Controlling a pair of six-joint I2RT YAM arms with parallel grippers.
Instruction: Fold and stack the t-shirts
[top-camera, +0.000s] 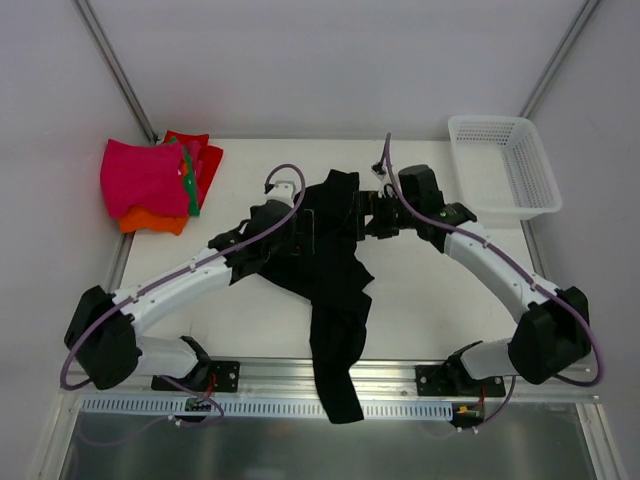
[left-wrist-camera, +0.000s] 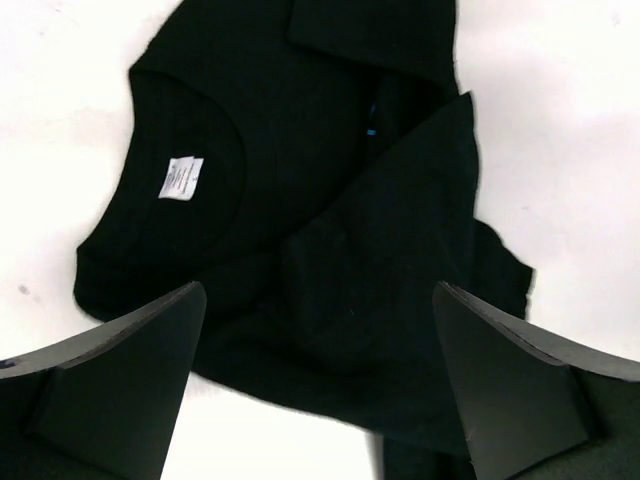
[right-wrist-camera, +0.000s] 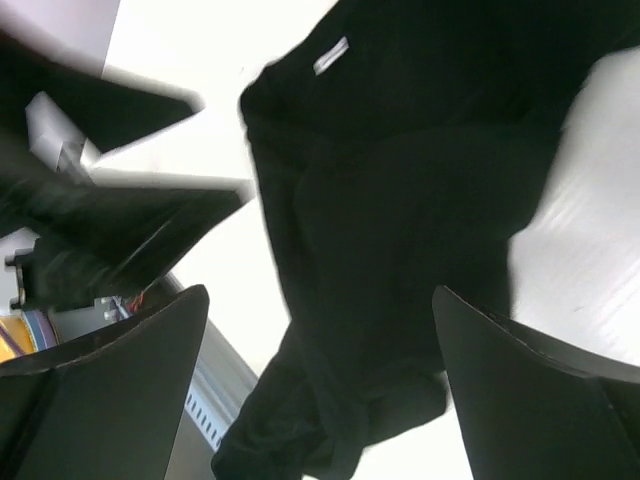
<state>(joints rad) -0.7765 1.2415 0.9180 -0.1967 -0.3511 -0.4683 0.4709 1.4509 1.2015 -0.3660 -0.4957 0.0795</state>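
Your black shirt (top-camera: 335, 290) lies crumpled at the middle of the counter (top-camera: 430, 300), one end hanging over the near edge. Your left hand (left-wrist-camera: 318, 300) and right hand (right-wrist-camera: 320, 295) hover over it, both spread, gripping nothing. The folded shirts (top-camera: 150, 185) sit far left.

The plain black t-shirt (top-camera: 335, 270) bears a white neck label (left-wrist-camera: 181, 178) on the off-white desk (top-camera: 430, 290), while at the desk's far left corner lie a magenta-pink shirt (top-camera: 143, 177), orange shirt (top-camera: 153, 222), red shirt (top-camera: 206, 158) and green shirt (top-camera: 188, 186), and the mesh basket (top-camera: 505, 165) is white
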